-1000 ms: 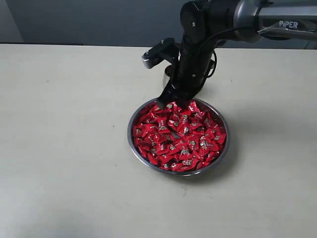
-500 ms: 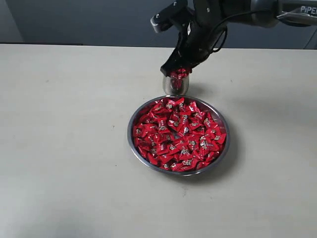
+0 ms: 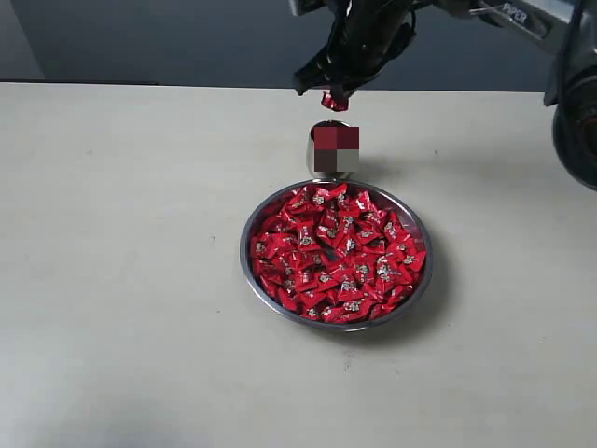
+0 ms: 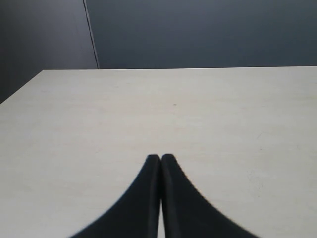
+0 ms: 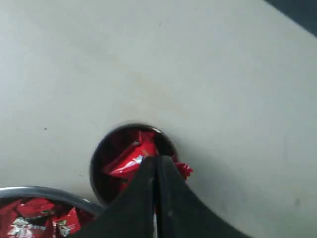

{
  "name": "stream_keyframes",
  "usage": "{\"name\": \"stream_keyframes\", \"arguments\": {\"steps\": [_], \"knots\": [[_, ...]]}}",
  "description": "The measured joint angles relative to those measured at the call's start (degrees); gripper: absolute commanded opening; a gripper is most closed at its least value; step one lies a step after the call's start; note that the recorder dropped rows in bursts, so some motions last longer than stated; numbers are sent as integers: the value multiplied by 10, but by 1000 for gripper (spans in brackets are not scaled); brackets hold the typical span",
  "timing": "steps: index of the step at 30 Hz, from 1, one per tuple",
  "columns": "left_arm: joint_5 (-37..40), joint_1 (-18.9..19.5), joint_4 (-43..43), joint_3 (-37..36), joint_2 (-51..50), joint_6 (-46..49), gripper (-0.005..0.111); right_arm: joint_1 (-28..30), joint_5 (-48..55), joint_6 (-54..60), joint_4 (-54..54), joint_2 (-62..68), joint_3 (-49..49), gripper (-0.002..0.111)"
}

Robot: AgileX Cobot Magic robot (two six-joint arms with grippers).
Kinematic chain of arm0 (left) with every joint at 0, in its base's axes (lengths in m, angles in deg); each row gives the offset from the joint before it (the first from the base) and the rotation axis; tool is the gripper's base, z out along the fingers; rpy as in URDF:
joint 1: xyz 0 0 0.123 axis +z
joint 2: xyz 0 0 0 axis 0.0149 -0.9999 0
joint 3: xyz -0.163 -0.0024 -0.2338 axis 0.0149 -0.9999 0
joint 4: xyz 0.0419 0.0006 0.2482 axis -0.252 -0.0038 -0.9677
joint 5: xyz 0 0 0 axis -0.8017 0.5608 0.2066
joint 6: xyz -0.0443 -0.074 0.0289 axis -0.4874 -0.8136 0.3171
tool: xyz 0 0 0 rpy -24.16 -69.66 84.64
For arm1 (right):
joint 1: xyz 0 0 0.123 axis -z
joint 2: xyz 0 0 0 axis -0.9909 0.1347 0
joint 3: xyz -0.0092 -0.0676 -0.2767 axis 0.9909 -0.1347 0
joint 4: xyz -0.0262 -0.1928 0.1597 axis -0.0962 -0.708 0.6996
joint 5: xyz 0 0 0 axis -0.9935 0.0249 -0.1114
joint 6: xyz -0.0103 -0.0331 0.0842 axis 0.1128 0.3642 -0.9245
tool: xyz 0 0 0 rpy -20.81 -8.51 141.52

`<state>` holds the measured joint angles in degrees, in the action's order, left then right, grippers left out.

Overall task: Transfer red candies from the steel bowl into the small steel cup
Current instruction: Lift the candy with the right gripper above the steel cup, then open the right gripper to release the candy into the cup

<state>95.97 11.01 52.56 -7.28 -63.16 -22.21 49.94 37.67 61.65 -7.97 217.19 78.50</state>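
Note:
The steel bowl (image 3: 245, 254) sits mid-table, heaped with red candies (image 3: 336, 254). Just behind it stands the small steel cup (image 3: 333, 170). My right gripper (image 3: 333, 91) hangs well above the cup, shut on one red candy (image 3: 334, 100). In the right wrist view the black fingers (image 5: 148, 183) are pressed together on that candy (image 5: 132, 157), whose foil ends stick out on both sides over the cup's mouth (image 5: 99, 173); the bowl's rim (image 5: 49, 192) shows at the corner. My left gripper (image 4: 161, 157) is shut and empty over bare table, out of the exterior view.
The pale tabletop (image 3: 121, 280) stretches wide on all sides of the bowl and cup. A dark wall (image 3: 168, 37) runs behind the table's far edge.
My right gripper lifted out of the bowl with a candy, swung back over the cup and rose higher above it. The left gripper's earlier state is not shown.

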Motion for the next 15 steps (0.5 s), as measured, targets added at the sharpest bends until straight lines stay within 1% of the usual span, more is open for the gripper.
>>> {"name": "stream_keyframes", "arguments": {"steps": [5, 15], "knots": [[0, 0, 0, 0, 0, 0, 0, 0, 32, 2, 25, 40, 40, -1], [0, 0, 0, 0, 0, 0, 0, 0, 34, 3, 15, 54, 45, -1]]}}
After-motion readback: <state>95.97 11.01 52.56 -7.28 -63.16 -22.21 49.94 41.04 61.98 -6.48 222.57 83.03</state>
